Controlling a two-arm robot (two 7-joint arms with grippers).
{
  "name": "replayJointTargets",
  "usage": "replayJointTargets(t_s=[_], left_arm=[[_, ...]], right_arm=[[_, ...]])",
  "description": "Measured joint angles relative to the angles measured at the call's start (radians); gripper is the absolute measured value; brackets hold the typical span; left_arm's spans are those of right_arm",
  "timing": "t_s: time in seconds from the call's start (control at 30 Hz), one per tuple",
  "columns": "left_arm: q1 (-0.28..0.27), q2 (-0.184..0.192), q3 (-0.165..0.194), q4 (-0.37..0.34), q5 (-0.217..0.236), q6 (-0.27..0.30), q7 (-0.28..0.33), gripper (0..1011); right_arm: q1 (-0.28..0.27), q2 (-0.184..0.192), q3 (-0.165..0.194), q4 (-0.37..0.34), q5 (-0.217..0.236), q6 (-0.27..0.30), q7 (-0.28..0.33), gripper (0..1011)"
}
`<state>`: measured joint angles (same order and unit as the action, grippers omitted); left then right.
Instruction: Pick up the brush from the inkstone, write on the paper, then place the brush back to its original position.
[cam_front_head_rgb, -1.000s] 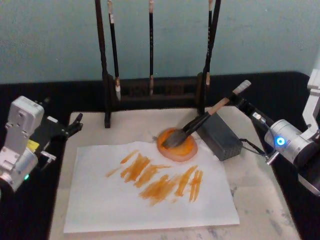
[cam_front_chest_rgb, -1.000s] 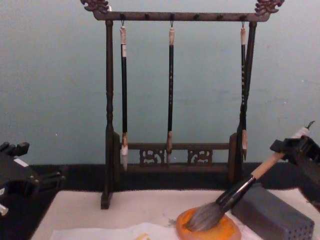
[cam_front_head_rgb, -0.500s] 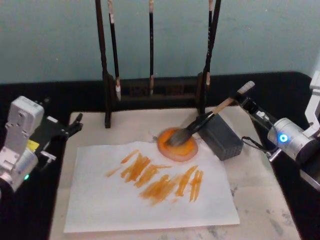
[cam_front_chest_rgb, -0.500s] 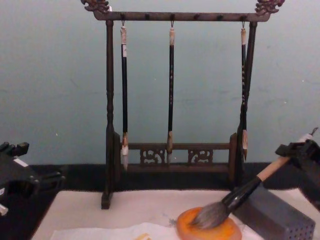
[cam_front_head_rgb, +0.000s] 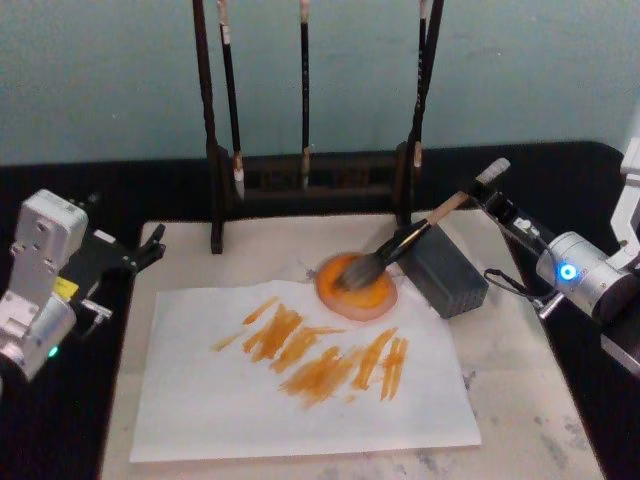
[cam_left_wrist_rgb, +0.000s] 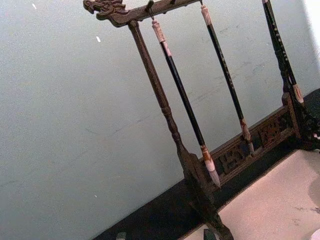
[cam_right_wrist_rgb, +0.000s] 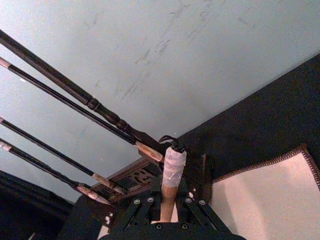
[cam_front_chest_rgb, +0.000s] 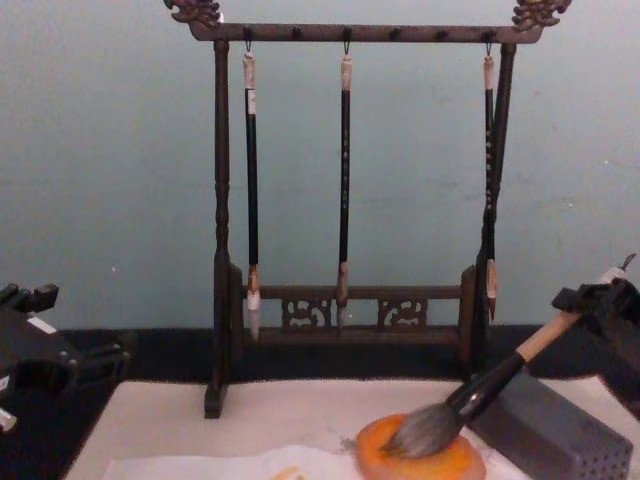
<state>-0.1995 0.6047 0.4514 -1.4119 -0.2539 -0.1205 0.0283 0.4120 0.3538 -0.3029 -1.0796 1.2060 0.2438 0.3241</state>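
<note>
Orange strokes are already lying on the paper (cam_front_head_rgb: 300, 380), so the writing seems done and the step in hand is, as I judge it, putting the brush (cam_front_head_rgb: 400, 246) back. The paper is lying nearest, below and to the left of the right claw (cam_front_head_rgb: 497, 205). Farther in, the brush bristles are resting in the inkstone (cam_front_head_rgb: 356, 287), which is sitting at the paper's far edge, and the black shaft is leaning over the grey perforated block (cam_front_head_rgb: 446, 272) just beside the dish.

The risk is in the release. If the right claw is opening while the handle is leaning only loosely on the block, the brush may be rolling off or dragging the wet bristles out of the dish, and this would be staining the paper or the felt mat (cam_front_head_rgb: 520, 400). Pulling back along the handle could also be tipping the light dish.

The right claw is clenched on the white-wrapped end of the handle, with its arm reaching in low from the right. The left claw (cam_front_head_rgb: 140, 255) is waiting idle far to the left, at the mat's edge; it is open. Behind everything, the brush rack (cam_front_chest_rgb: 345, 300) is standing.
</note>
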Motion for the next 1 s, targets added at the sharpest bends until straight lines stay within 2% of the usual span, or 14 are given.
replayJointTargets(t_s=[0.43, 0.57, 0.6, 0.87, 0.9, 0.97, 1.0], left_arm=[[0.0, 0.0, 0.0, 0.0, 0.0, 0.0, 0.0, 1001], [0.0, 0.0, 0.0, 0.0, 0.0, 0.0, 0.0, 1001], [0.0, 0.0, 0.0, 0.0, 0.0, 0.0, 0.0, 1001], [0.0, 0.0, 0.0, 0.0, 0.0, 0.0, 0.0, 1001], [0.0, 0.0, 0.0, 0.0, 0.0, 0.0, 0.0, 1001], [0.0, 0.0, 0.0, 0.0, 0.0, 0.0, 0.0, 1001], [0.0, 0.0, 0.0, 0.0, 0.0, 0.0, 0.0, 1001]], right_arm=[[-0.004, -0.001, 0.002, -0.005, -0.002, 0.0, -0.005, 197], [-0.004, -0.001, 0.002, -0.006, -0.002, 0.0, -0.005, 313], [-0.004, -0.001, 0.003, -0.006, -0.002, 0.0, -0.005, 374], [-0.005, -0.001, 0.003, -0.007, -0.002, 0.0, -0.005, 590], [-0.005, -0.001, 0.003, -0.007, -0.002, 0.0, -0.005, 657], [-0.005, -0.001, 0.003, -0.007, -0.002, 0.0, -0.005, 699], [-0.005, -0.001, 0.003, -0.008, -0.002, 0.0, -0.005, 754]])
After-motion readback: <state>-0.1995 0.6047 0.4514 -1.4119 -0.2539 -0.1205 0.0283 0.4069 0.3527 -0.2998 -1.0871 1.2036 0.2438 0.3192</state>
